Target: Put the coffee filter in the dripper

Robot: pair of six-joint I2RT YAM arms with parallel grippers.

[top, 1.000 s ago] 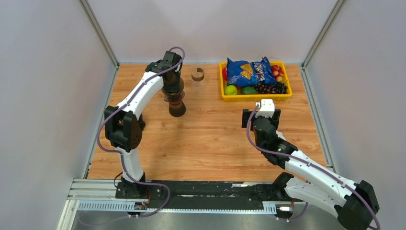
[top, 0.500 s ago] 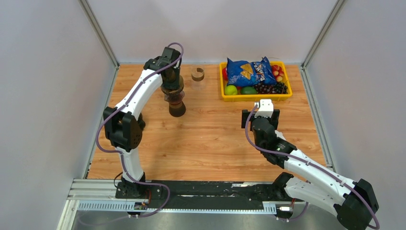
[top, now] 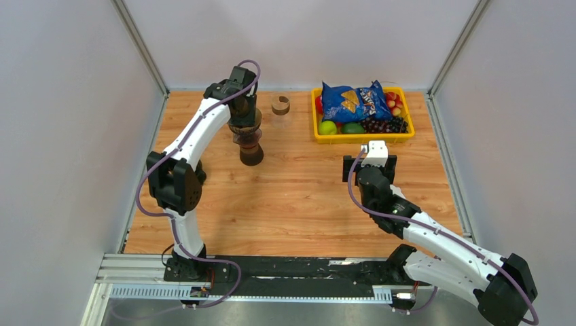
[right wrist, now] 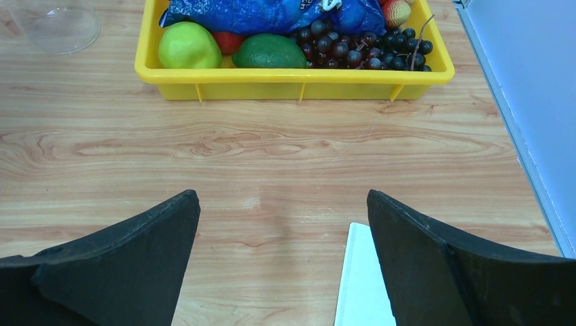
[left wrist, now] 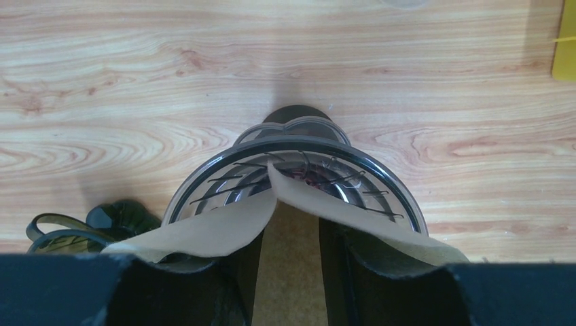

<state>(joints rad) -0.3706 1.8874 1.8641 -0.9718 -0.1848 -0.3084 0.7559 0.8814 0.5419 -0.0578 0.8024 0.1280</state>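
Left wrist view: left gripper opening at coffee filter (left wrist: 217,227), fingers apart near the fold so both wings flare outward. Hanging directly over dripper (left wrist: 380,180), tip above the ribbed bowl, not seated yet. Spread that way probably to preserve the cone shape for the drop. Parked right gripper (right wrist: 282,197) over table (right wrist: 272,156), spread wide, carrying nothing, well apart from the dripper, likely out of the way on purpose. Next: lower, seat against ribs, release. Could snag a wing on the rim.
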